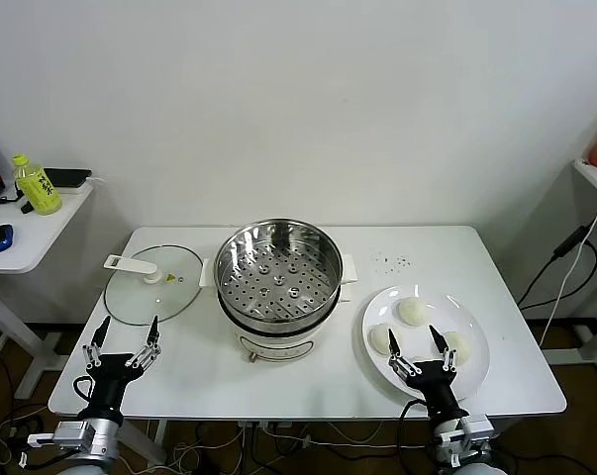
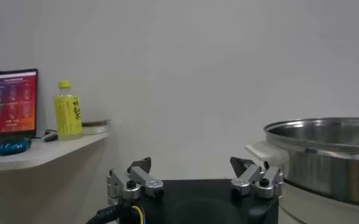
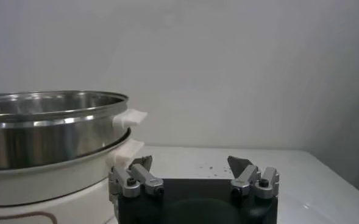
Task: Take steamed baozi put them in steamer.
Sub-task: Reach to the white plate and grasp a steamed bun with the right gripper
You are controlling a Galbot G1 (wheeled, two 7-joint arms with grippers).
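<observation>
waiting at the start: steamer [image 1: 278, 282] empty, baozi [image 1: 413, 312] on the plate [image 1: 476, 376] at 3 o'clock, right gripper [image 1: 417, 348] and left gripper [image 1: 123, 338] fingers wide, holding nothing.

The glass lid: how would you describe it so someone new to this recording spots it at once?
Start at the white table and find the shiny steamer at its middle. The glass lid lies flat on the table just to the steamer's left, near the open left gripper. Unlike the white plate of baozi on the right, it is see-through, with a white handle.
</observation>
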